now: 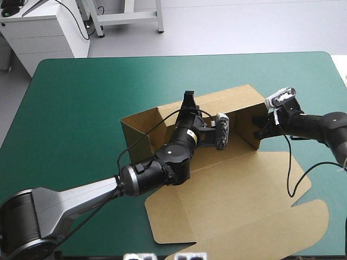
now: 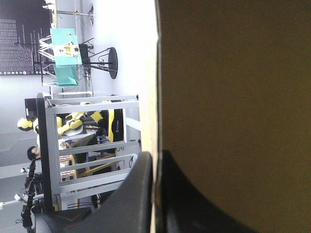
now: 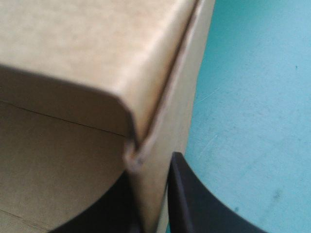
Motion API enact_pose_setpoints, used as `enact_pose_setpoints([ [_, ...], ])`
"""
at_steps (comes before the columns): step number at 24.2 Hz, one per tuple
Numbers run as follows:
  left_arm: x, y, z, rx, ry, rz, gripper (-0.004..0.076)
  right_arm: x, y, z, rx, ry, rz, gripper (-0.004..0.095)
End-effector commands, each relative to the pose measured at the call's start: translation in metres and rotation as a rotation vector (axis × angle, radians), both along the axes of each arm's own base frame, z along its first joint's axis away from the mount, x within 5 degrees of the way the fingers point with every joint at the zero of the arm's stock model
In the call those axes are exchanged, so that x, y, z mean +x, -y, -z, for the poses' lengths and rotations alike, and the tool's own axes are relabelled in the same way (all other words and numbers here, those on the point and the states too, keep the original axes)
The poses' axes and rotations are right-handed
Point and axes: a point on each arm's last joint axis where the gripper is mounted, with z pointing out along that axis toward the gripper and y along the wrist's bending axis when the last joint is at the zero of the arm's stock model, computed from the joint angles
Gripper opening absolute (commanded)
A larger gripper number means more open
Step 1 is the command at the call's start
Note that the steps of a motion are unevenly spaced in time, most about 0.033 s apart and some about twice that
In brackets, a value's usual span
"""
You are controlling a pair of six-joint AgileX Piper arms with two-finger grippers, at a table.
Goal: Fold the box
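On the teal-green bench [image 1: 76,108], between its middle and right edge, the brown box [image 1: 233,200] is shown half built, with walls raised and the lid panel [image 1: 238,216] flat toward the near edge. The left end effector [image 1: 188,101] is reached in over the tray and all but closed on the far wall [image 1: 233,100], board pinched between its black fingers [image 2: 138,194]. At the box's right end, the right end effector [image 1: 259,129] is clamped likewise on the side wall [image 3: 165,121]. Both walls are best held upright and square, it is judged, while the corner is tucked, and released only once the fold holds.
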Motion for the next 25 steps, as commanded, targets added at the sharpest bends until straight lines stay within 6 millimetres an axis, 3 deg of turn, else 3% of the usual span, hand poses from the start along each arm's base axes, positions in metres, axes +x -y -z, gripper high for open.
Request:
enact_pose_setpoints([
  [1,-0.007,0.0,-0.027,-0.075,0.052,0.058,-0.0008,-0.007,-0.02,-0.024,0.106,0.038,-0.093,0.0002],
  [5,-0.006,0.0,-0.028,-0.11,0.05,0.035,0.0007,-0.009,-0.018,-0.024,0.092,-0.001,-0.046,0.0003],
  [12,-0.007,0.002,-0.028,-0.15,0.036,0.046,0.0336,-0.016,-0.021,-0.029,0.046,-0.028,0.014,0.0003],
  [14,-0.008,0.005,-0.029,-0.214,0.012,0.055,0.0395,-0.016,-0.023,-0.031,0.041,-0.032,0.039,0.0003],
  [16,-0.012,0.007,-0.033,-0.27,-0.003,0.078,0.0407,-0.016,-0.024,-0.03,0.027,-0.046,0.066,0.0003],
  [24,-0.073,0.017,-0.067,-0.41,-0.022,0.253,0.0403,-0.015,-0.023,-0.027,0.009,-0.071,0.128,0.0002],
  [25,-0.09,0.019,-0.073,-0.457,-0.049,0.281,0.0402,-0.015,-0.023,-0.027,0.01,-0.072,0.129,0.0002],
])
